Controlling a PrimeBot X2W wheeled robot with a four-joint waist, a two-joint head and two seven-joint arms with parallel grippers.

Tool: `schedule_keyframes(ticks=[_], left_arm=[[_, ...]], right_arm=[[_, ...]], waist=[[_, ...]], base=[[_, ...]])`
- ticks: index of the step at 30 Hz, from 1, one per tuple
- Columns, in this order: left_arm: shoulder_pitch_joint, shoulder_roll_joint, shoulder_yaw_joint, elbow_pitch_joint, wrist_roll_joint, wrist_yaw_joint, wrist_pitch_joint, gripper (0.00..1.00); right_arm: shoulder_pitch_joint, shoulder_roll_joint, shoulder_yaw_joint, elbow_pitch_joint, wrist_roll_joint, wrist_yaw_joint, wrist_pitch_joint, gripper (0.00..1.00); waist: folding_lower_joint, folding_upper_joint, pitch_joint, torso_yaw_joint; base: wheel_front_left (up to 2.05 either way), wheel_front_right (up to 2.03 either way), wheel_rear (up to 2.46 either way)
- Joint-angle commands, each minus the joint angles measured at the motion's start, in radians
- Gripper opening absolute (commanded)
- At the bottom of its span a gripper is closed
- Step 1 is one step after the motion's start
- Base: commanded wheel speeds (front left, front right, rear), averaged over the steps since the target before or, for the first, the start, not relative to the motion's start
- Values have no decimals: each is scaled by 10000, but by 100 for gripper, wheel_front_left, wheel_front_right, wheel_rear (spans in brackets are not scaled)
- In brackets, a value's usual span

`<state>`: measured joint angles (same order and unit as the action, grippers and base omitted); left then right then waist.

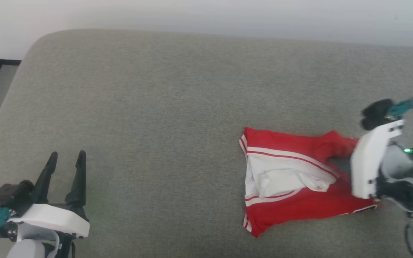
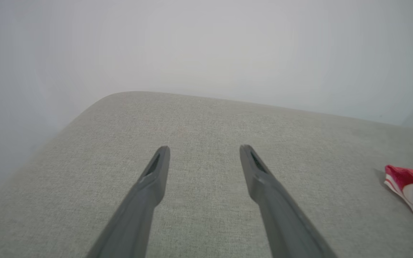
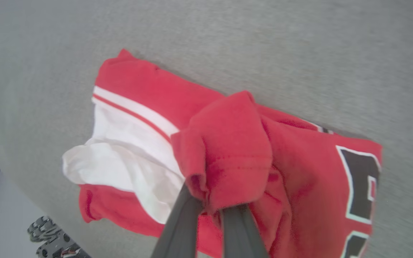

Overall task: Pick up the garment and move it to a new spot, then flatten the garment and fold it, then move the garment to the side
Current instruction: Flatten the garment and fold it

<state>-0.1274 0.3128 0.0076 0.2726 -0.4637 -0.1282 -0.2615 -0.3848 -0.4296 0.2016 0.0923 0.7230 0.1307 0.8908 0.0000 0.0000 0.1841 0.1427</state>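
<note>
The red jersey (image 1: 292, 200) lies crumpled on the grey cloth-covered table top, right of centre in the head view and close to the front edge. Its white sleeve (image 1: 285, 177) is bunched in the middle of the heap, with striped red and white trim running along its top and bottom edges. The red body spreads out towards the right.

The right gripper (image 3: 212, 209) is closed on a fold of the red cloth. In the right wrist view, the two dark fingers (image 3: 181, 222) come up from the bottom edge and disappear under a thick hump of jersey (image 3: 299, 168) that drapes over their tips. To the right of that hump, dark numerals (image 3: 359, 186) outlined in white show on the flat part of the cloth. In the head view, the arm's white wrist casing (image 1: 373, 161) stands over the jersey's right end and hides part of the fingers.

The left gripper (image 1: 67, 154) sits at the lower left of the head view, well apart from the jersey. It is wide open and holds nothing. In the left wrist view, that gripper (image 2: 204, 148) points across bare table top towards a pale wall (image 2: 206, 46), and one corner of the jersey (image 2: 412, 188) shows at the right edge.
</note>
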Motion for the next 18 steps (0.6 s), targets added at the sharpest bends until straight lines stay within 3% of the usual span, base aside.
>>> schedule_keyframes(ticks=[1, 12, 13, 14, 15, 18], left_arm=[[-108, -13, -24, 18, -28, -25, -35, 100], [-265, -90, -328, 84, -103, -25, -36, 100], [-263, -101, -331, 83, -107, -25, -35, 100], [-251, -115, -318, 96, -119, -25, -35, 100], [-234, -122, -312, 111, -136, -26, -35, 100], [-139, -99, -247, 137, -161, -26, -36, 100]], right_arm=[[-116, 84, 127, -61, 74, 1, 24, 0], [-689, 781, 1752, 935, 37, 2, -371, 0], [-730, 778, 1764, 1017, 34, 2, -445, 20], [-752, 791, 1771, 1121, 29, 2, -510, 49], [-768, 812, 1805, 1203, 29, 2, -551, 100], [-837, 831, 1815, 1187, 185, 1, -641, 100]], waist=[[0, 0, -16, 117], [0, 0, -70, 789], [0, 0, -73, 811], [0, 0, -81, 822], [0, 0, -93, 822], [0, 0, -159, 741]], base=[[0, 0, 0], [0, 0, 0], [0, 0, 0], [0, 0, 0], [0, 0, 0], [0, 0, 0]])
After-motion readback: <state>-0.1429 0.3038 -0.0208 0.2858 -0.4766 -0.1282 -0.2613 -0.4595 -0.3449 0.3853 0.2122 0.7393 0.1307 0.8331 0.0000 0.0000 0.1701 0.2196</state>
